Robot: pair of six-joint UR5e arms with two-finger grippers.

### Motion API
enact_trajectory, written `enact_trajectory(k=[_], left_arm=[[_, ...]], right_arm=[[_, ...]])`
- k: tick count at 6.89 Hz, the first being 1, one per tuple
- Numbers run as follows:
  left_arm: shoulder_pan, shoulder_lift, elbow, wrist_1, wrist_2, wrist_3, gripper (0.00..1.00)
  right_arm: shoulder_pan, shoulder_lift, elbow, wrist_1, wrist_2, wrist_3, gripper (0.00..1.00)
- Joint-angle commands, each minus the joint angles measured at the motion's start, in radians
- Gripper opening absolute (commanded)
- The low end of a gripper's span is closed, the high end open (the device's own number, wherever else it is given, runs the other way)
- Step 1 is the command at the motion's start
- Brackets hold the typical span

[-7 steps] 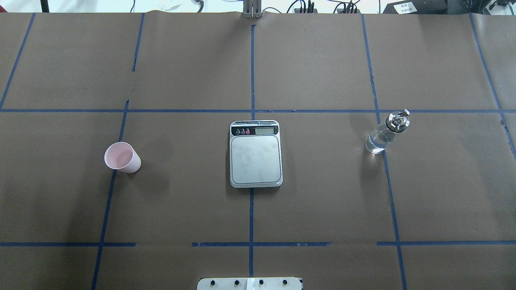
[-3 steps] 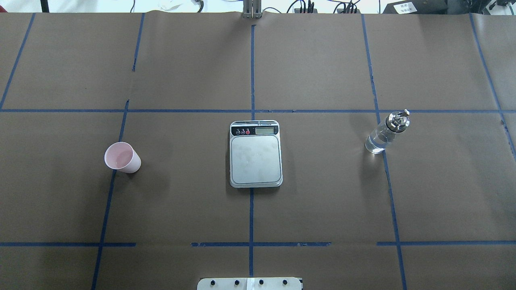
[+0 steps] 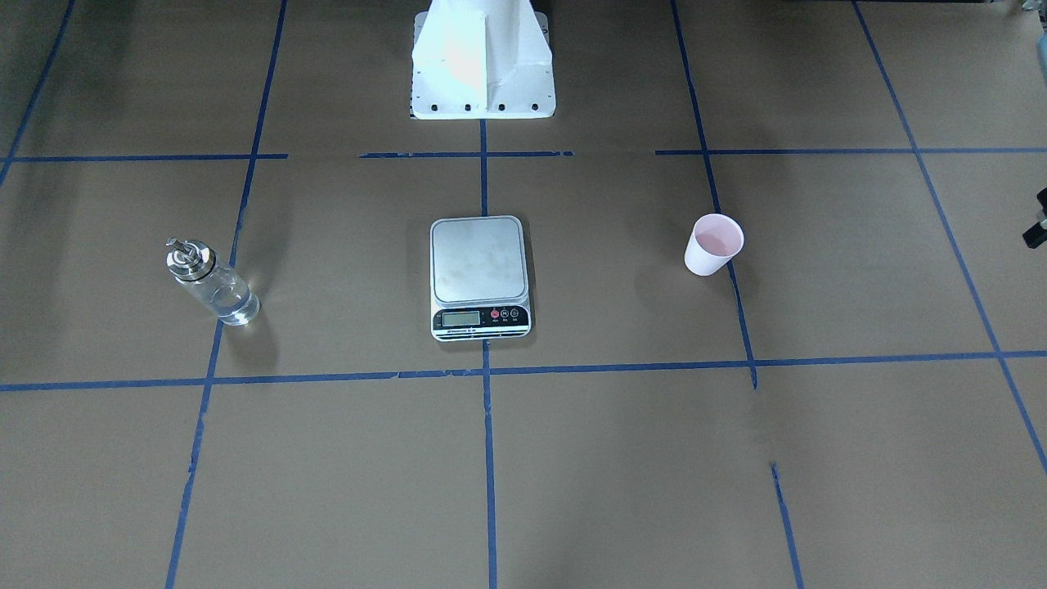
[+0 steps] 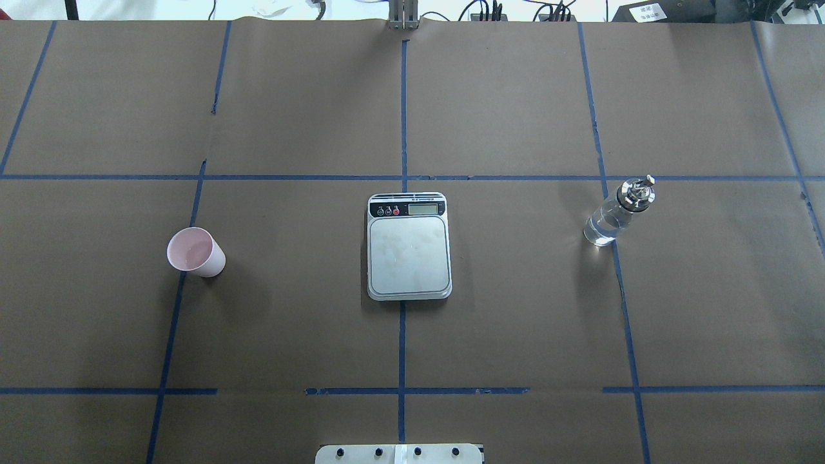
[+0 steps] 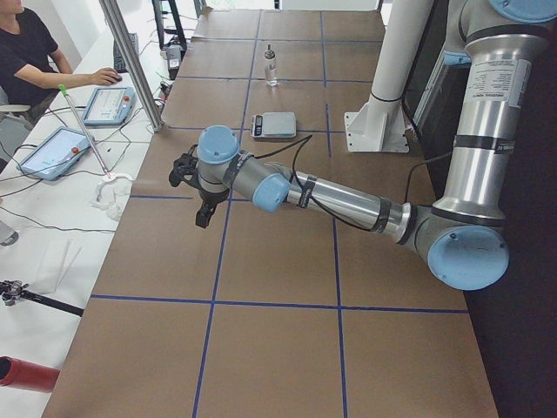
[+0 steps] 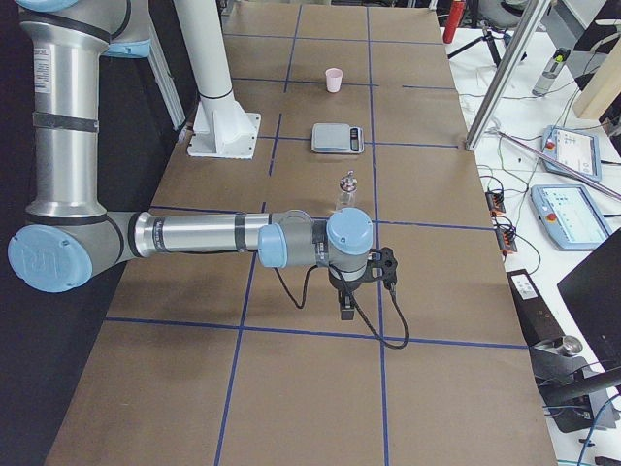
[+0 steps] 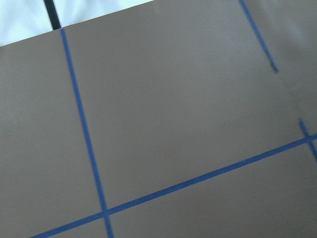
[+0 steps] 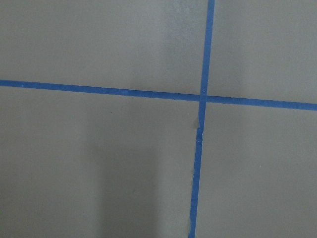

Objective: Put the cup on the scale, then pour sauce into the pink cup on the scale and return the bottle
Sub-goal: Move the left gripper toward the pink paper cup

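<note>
No change detected in overhead view vs. 1.0 s and 0.4 s prior. Cup [image 4: 196, 252], scale [image 4: 408, 254] and bottle [image 4: 611, 218] on tabletop [image 4: 515, 322]: pos. and orientation identical; sauce [image 4: 599, 232] lvl. in bottle shows no diff. Side and wrist views have no earlier ref., so no comparison is possible there.

A table [image 4: 515, 322] covered in brown paper is marked into large squares by strips of blue tape [image 4: 401, 341]. Along its far side runs a white bench [image 5: 52, 218] carrying a light-blue control tablet [image 5: 109, 104] and a second tablet [image 5: 52, 150], with a silver aluminium post [image 5: 130, 61] rising just beside the table's edge. A person in a black T-shirt [image 5: 22, 52] sits at the bench, one hand stretched toward the farther tablet.
</note>
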Motion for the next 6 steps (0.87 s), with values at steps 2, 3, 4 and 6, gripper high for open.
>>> enact_trajectory(k=[2, 3, 4, 6], left_arm=[[0.384, -0.025, -0.151, -0.058, 0.296, -0.621, 1.0], [0.414, -0.005, -0.159, -0.059, 0.307, -0.692, 1.0], [0.455, 0.013, -0.165, -0.061, 0.37, -0.725, 1.0], [0.535, 0.021, -0.165, -0.07, 0.398, -0.826, 1.0]], right_arm=[[-0.079, 0.03, -0.001, -0.011, -0.011, 0.006, 1.0], [-0.083, 0.042, 0.001, -0.013, -0.008, 0.013, 1.0], [-0.083, 0.054, 0.005, -0.013, -0.008, 0.019, 1.0], [-0.08, 0.073, 0.007, -0.005, -0.005, 0.019, 1.0]])
